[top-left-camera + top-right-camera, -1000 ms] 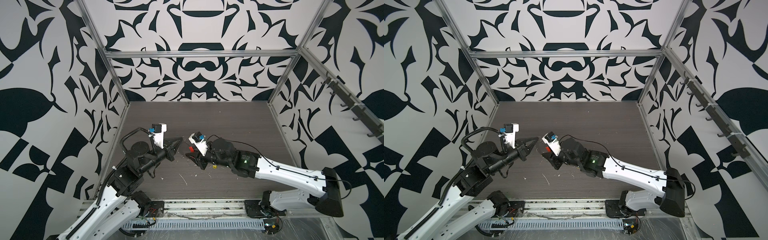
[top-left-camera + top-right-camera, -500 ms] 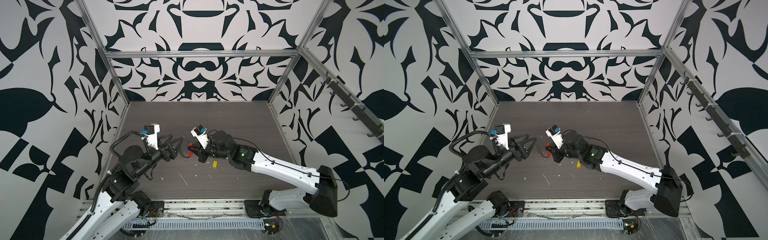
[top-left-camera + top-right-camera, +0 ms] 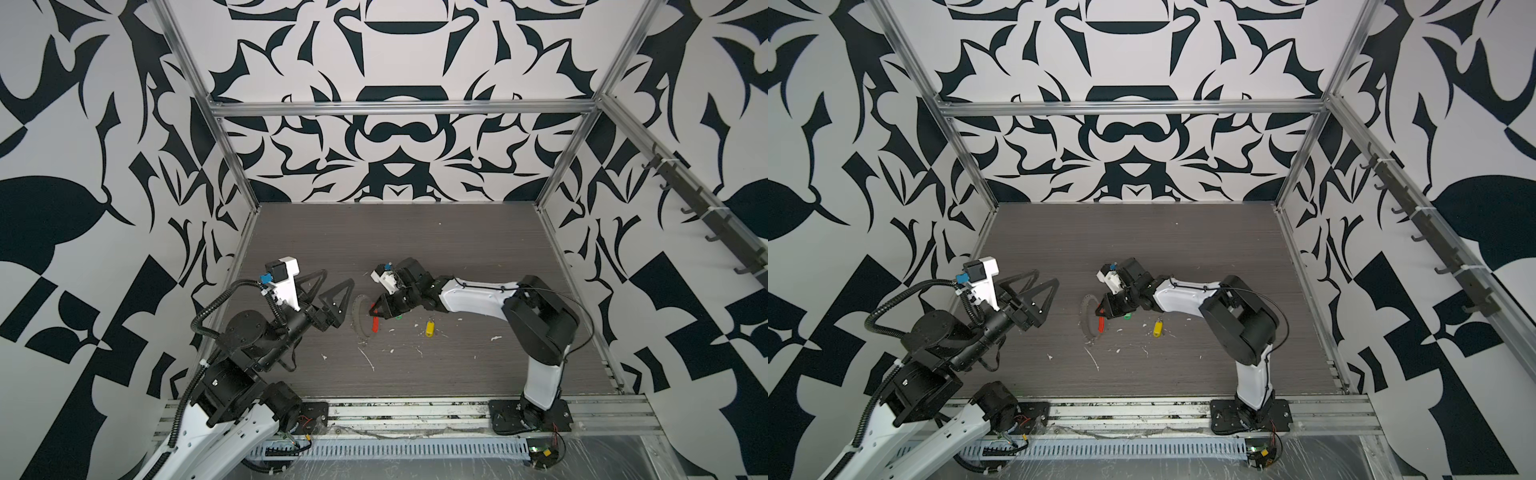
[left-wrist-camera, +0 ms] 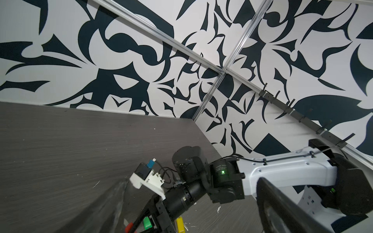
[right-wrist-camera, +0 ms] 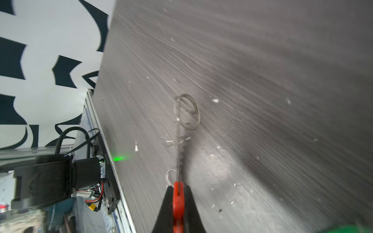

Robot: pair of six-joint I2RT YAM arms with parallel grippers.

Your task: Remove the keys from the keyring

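The keyring (image 3: 358, 318) (image 3: 1084, 316), a thin grey wire loop, stands on edge on the dark table. My right gripper (image 3: 376, 309) (image 3: 1102, 309) (image 5: 178, 188) is shut on its red sleeve (image 5: 178, 201) (image 3: 375, 325). Small silver rings (image 5: 188, 113) hang on the wire. A green key (image 3: 398, 317) (image 4: 147, 223) lies by the right gripper, partly hidden; whether it touches the wire I cannot tell. A yellow key (image 3: 429, 327) (image 3: 1157, 327) lies apart to the right. My left gripper (image 3: 338, 277) (image 3: 1047, 276) is open and empty, left of the loop.
White flecks (image 3: 368, 359) are scattered over the front middle of the table. A dark hook rail (image 3: 706, 216) runs along the right wall. Patterned walls with aluminium posts (image 3: 232, 166) close in three sides, and a metal rail (image 3: 415, 409) borders the front.
My left gripper has opened wide and drawn back to the left, away from the right gripper. The right gripper has shut on the red sleeve, and its arm has swung its elbow up and to the left.
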